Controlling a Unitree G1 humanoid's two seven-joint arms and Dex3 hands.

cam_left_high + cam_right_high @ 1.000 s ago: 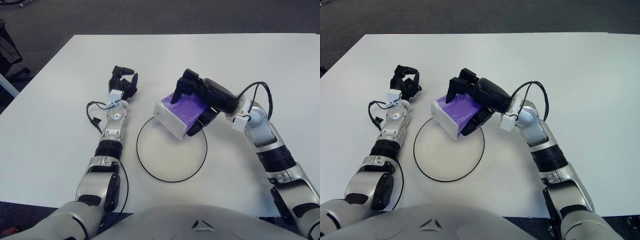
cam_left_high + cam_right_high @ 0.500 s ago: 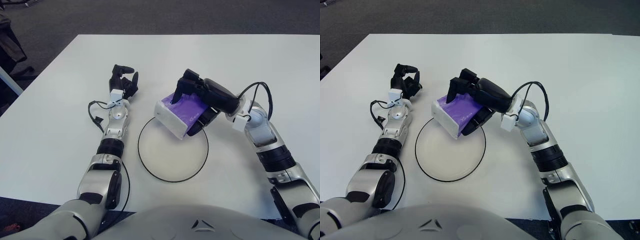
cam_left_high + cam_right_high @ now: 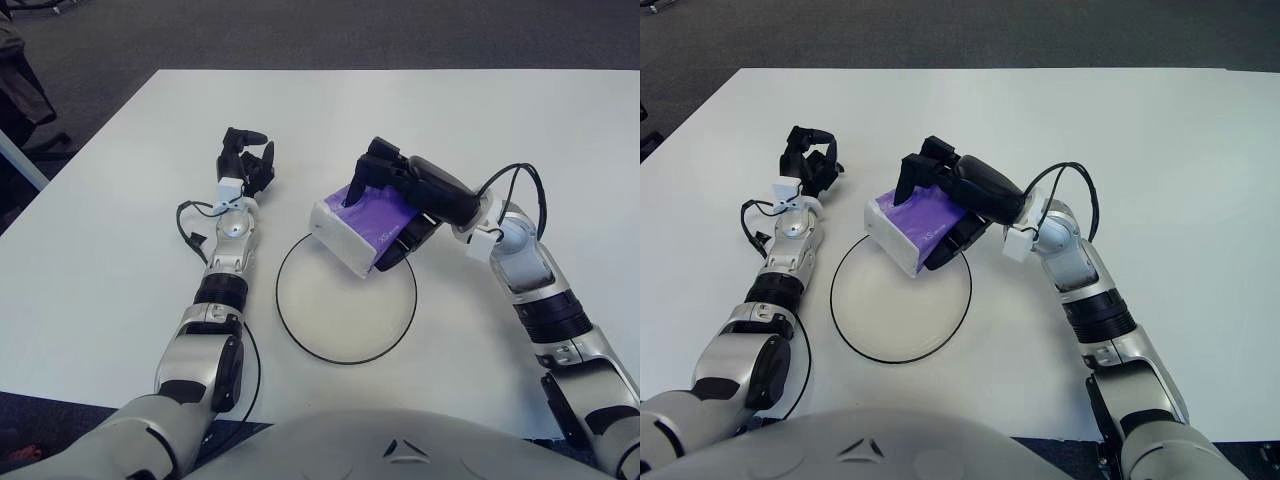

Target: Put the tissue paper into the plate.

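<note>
Left eye view: a white counter (image 3: 520,130) fills most of the scene, with dark carpet (image 3: 300,30) beyond its far edge. A round white plate (image 3: 346,296) with a thin dark rim lies near the robot's chest, in the middle. The right hand (image 3: 385,185) reaches in from the right and is clamped on the tissue paper (image 3: 362,226), a white pack with a purple top. The dark fingers (image 3: 362,178) press on the purple face from above while another part of the hand shows under the pack's right end. The pack is tilted, its left end lower, and it sits over the plate's far rim, partly overlapping the plate. Whether its lower corner touches the plate is hard to tell from here. A black cable (image 3: 512,180) loops over the right wrist. The left hand (image 3: 246,162) shows left of the tissue paper, well apart from it, fingers curled with nothing in them.

Right eye view: the same layout, shifted. The right hand (image 3: 940,180) grips the tissue paper (image 3: 912,228) at the plate's (image 3: 900,305) far rim. The left hand (image 3: 808,165) shows left of the plate, past its far edge, fingers curled and holding nothing, with a black cable (image 3: 748,225) looping beside its forearm.
</note>
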